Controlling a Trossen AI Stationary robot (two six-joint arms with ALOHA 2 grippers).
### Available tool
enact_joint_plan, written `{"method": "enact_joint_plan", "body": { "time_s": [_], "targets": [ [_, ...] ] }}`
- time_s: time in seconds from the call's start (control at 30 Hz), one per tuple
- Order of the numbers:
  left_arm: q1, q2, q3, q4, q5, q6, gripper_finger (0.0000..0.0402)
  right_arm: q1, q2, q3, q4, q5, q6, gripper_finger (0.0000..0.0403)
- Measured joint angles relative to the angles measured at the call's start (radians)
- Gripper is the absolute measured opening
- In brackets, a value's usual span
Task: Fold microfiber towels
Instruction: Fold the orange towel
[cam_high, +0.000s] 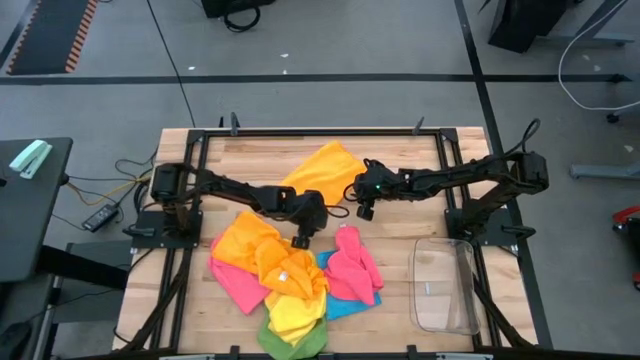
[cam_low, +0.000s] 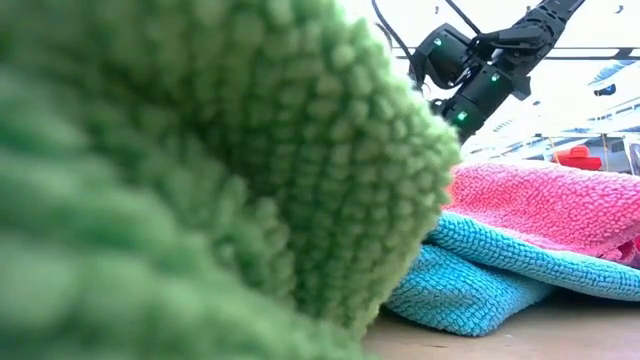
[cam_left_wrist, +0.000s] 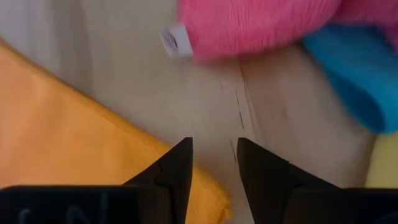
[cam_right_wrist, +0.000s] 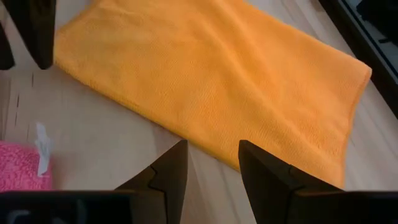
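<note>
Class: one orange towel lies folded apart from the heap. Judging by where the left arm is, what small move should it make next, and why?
Probably lower the left end effector onto the orange towel at the heap's edge and pinch it. Its fingers stand apart over bare table, holding nothing, and the folded orange towel already lies aside.

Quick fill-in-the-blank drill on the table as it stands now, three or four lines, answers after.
1. The orange towel lying apart from the pile is folded and coloured ____.
2. The clear plastic bin holds ____ towels.
3. In the low view, the towel nearest the camera is ____.
4. The left pincer has its fingers ____, holding nothing.

Answers: orange; no; green; apart
</note>
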Motion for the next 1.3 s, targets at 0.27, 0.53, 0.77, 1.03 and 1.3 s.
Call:
{"method": "enact_joint_plan", "body": {
  "time_s": [0.27, 0.53, 0.77, 1.03, 1.3],
  "targets": [
    [0.031, -0.093, 0.024, -0.144, -0.138, 0.161, 0.012, 0.003, 0.0, 0.0, 0.001, 0.0, 0.005, 0.0151],
    [0.215, -0.082, -0.005, -0.366, -0.26, 0.093, 0.0112, 0.041, 0.0, 0.0, 0.019, 0.0, 0.027, 0.0151],
    [0.265, -0.082, -0.047, -0.397, -0.062, 0.03, 0.0108, 0.054, 0.0, 0.0, 0.016, 0.0, 0.024, 0.0151],
    [0.155, -0.061, -0.074, -0.34, -0.019, -0.028, 0.0098, 0.054, 0.0, 0.0, 0.015, -0.051, 0.011, 0.0151],
    [0.04, -0.069, -0.022, -0.264, -0.005, 0.032, 0.0093, 0.054, 0.0, 0.0, 0.046, -0.123, -0.024, 0.0151]
  ]
}}
